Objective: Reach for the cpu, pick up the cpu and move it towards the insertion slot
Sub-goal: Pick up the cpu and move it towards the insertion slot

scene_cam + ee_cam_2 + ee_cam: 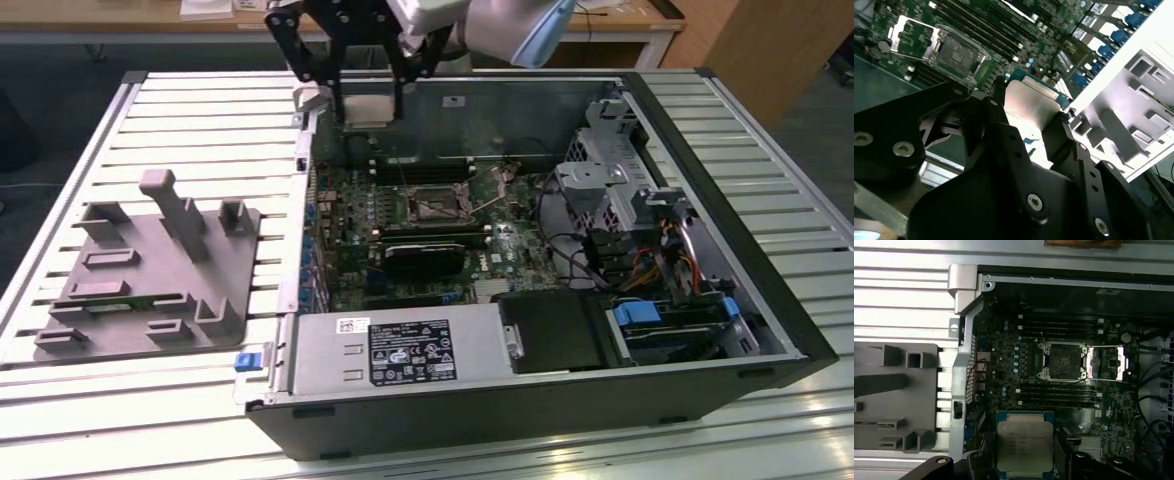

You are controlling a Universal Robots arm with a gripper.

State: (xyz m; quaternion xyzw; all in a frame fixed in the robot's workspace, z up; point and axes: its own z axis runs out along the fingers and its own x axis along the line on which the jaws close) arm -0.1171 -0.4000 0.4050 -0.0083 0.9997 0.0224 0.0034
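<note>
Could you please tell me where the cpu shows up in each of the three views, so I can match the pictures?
Exterior view: the cpu hangs in the gripper above the open case's far wall.
Second wrist view: the cpu's broad silver face is seen between the black fingers.
First wrist view: the cpu faces the camera, silver top visible.
Shared landmark: the insertion slot on the motherboard.

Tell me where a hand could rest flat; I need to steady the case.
Free: the slatted table beyond the grey fixture block, and the strip along the case's far side. Crowded: inside the case, and high to the left of the insertion slot, where the gripper holds the cpu.
</note>
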